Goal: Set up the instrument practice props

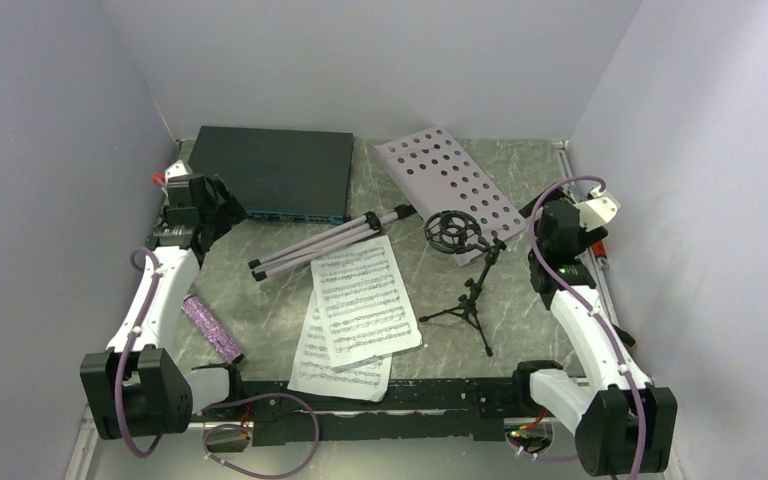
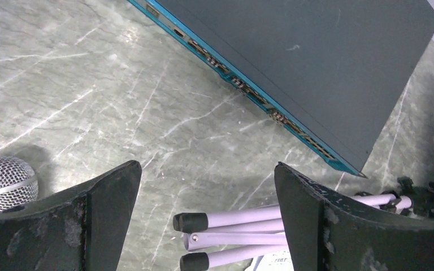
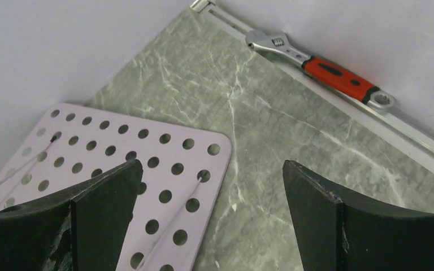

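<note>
The pale lilac music stand (image 1: 450, 185) lies flat on the marbled table (image 1: 260, 290). Its perforated plate is at 1 o'clock and its folded legs reach toward the centre. In the left wrist view the rubber-tipped legs show, and one finger partly hides them. In the right wrist view a finger covers part of the plate (image 3: 147, 152), which the frame edge also cuts off.

Two sheet-music pages (image 1: 365, 300) lie at 6 o'clock, and the upper one hides most of the lower one. The small black mic stand (image 1: 470, 290) is just right of them. Its ring mount touches the plate's near edge, and the stand is upright. The glittery purple microphone (image 1: 210, 328) lies at 8 o'clock beside the left arm. The left wrist camera catches only its mesh head at the frame edge.

The left gripper (image 2: 208, 169) is spread wide and holds nothing, above bare table between the legs and the flat dark box (image 1: 275, 170) at 11 o'clock. The right gripper (image 3: 212, 169) is equally wide and empty, over the plate's corner. A red-handled wrench (image 3: 322, 70) lies along the table's edge rail. In the top view the right arm mostly hides it.
</note>
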Available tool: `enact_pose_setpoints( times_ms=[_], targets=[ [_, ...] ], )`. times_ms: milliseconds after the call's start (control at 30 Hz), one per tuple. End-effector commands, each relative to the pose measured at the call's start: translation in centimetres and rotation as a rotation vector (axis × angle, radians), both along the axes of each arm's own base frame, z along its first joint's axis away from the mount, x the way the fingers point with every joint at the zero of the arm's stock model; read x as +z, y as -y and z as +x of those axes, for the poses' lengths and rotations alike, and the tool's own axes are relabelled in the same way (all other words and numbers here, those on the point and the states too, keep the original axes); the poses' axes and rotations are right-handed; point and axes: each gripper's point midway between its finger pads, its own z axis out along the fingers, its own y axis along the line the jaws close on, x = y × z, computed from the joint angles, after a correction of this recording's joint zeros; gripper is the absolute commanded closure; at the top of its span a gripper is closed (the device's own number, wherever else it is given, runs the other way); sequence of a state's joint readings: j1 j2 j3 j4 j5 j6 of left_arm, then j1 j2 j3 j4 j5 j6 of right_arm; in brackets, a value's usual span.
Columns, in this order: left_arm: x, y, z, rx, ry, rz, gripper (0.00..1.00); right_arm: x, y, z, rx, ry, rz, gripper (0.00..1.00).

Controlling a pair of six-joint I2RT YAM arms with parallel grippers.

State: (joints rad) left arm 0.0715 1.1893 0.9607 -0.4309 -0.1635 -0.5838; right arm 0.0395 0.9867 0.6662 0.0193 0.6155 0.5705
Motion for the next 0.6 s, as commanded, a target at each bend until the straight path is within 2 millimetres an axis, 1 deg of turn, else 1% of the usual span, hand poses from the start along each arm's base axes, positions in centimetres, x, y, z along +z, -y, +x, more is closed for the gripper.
enact_pose_setpoints(
  times_ms=[0,100,133,167,200,267,333,367,567],
  targets=[
    [0.7,1.8,0.8,-0.113,0.031,-0.035,0.06,2.1,-1.0,0.1,0.078,0.023,0.025,0.00],
    [0.2,3.1,1.4,-0.183,0.025,-0.075,0.06,2.2,-1.9,0.5,0.136,0.020,0.065,0.00],
    [0.0,3.5,1.5,-0.199,0.019,-0.091,0.06,2.2,-2.6,0.8,0.178,0.008,0.085,0.00],
    [-0.3,4.0,1.7,-0.223,0.017,-0.104,0.06,1.9,-2.5,1.0,0.195,-0.009,0.105,0.00],
    [-0.5,4.6,1.9,-0.250,0.014,-0.113,0.06,1.5,-2.9,1.2,0.223,-0.028,0.127,0.00],
    [-0.8,5.6,2.1,-0.302,0.002,-0.122,0.06,0.3,-3.5,1.4,0.268,-0.062,0.169,0.00],
    [-1.3,6.9,2.4,-0.362,-0.021,-0.123,0.06,-1.1,-4.7,1.7,0.359,-0.087,0.214,0.00],
    [-1.5,7.5,2.4,-0.385,-0.033,-0.117,0.06,-1.7,-5.0,1.7,0.382,-0.089,0.238,0.00],
    [-2.4,11.5,2.8,-0.548,-0.102,-0.058,0.06,-4.9,-7.0,1.0,0.526,-0.099,0.419,0.00]
  ],
)
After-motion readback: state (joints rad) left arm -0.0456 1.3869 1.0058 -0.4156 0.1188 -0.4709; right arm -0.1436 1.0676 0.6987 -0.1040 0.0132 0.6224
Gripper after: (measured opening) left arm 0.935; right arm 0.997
